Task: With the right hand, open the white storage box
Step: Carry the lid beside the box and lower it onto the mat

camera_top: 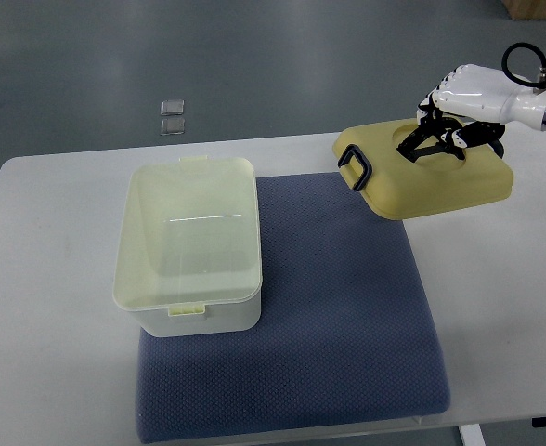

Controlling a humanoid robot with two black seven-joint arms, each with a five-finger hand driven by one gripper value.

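One white table under it all, reaching far to the left of the right hand. Two small clear squares on the grey floor past the table, well off to the left of the hand and about level with it.

Then the white storage box, far to the left of the hand and lower in the picture, well apart from it. Open at the top, with pale see-through walls. Sitting on the left part of a blue mat. Mat spread below the hand and to its left, flat on the table.

Next a black clip on the left end of the yellow lid, just left of the hand and a little lower. Lid right under the hand, touching it, off the box and well to the right of it. Tilted a bit, near the mat's top right corner. Hard to tell if resting on the table or up in the air.

Last the right hand itself, coming in from the right edge. White on the back, with dark fingers curled down and closed on the top of the lid, holding it.
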